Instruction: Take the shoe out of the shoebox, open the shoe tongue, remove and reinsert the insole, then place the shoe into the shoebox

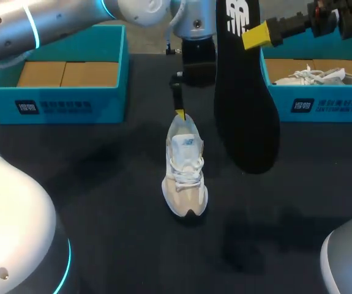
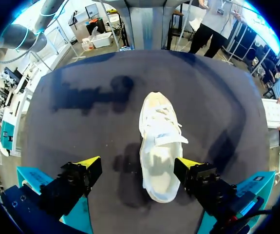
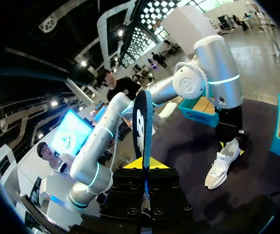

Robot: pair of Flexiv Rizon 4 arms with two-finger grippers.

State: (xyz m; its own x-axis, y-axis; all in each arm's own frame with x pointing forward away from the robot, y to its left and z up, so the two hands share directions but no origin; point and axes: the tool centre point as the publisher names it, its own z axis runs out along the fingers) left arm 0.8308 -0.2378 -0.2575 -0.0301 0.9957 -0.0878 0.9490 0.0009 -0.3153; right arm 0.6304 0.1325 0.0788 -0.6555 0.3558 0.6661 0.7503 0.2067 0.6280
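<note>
head view: right end effector [image 1: 255,35] clamped on the insole [image 1: 246,92], held aloft; left end effector [image 2: 139,169] wide open astride the shoe [image 1: 186,174] on the table [image 1: 90,184]. risk: unheld shoe may shift at reinsertion.

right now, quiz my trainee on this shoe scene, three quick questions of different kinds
1. True or false: the black insole sits inside the white sneaker.
2. Which jaws grip the insole? A) left jaws B) right jaws C) neither
3. Fill in: the left jaws stand ____ on either side of the sneaker's heel.
Key: 1 false, the insole hangs in the air beside the sneaker. 2 B. 3 open.
</note>
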